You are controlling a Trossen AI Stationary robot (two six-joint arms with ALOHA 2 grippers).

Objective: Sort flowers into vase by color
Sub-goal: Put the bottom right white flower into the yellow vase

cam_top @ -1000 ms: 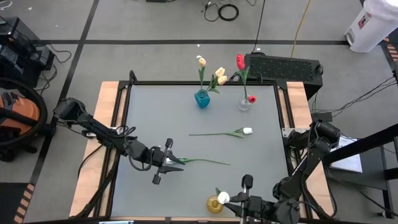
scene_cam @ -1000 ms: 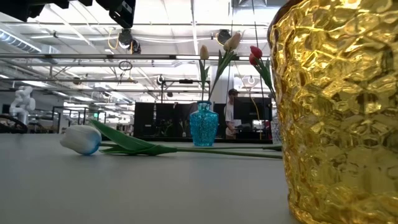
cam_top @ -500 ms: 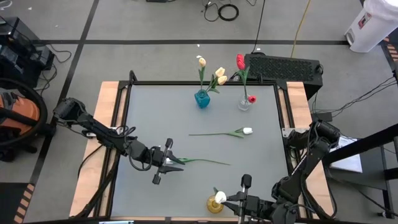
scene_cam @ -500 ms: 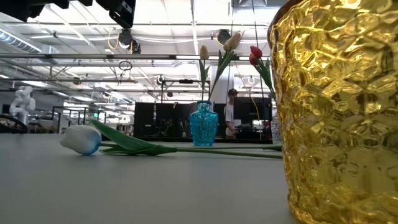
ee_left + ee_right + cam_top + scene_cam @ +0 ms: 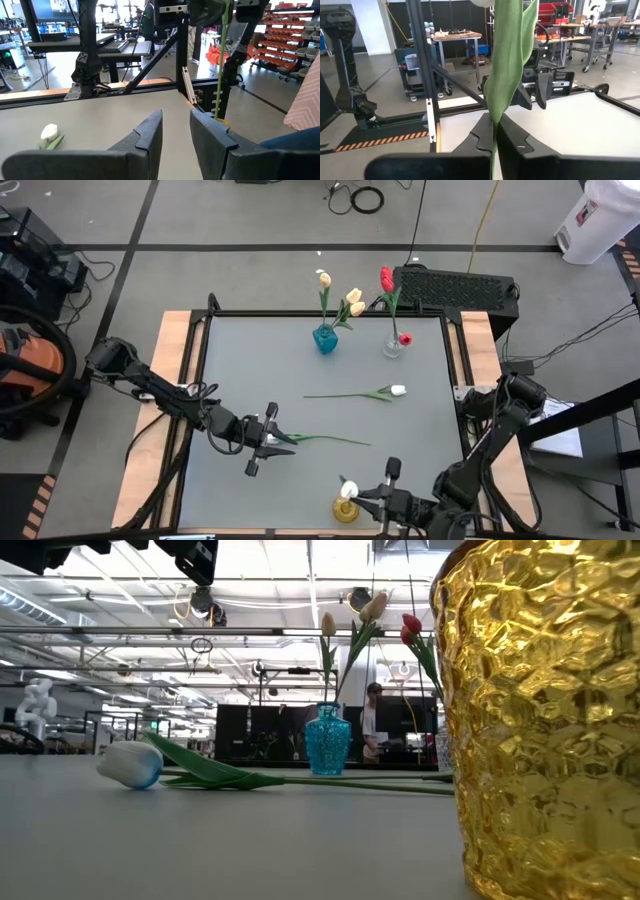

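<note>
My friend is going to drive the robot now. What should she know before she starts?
Right gripper: shut on a white tulip, held over the gold textured vase at the table's near edge.
Left gripper: fingers part open, well above a white tulip lying on the grey table, not clamped.
Done: three cream-yellow tulips in the blue glass vase; two red tulips in the clear glass vase.
Left: lower the held tulip into the gold vase, then sort the white tulip lying mid-table and the one below the left gripper.
</note>
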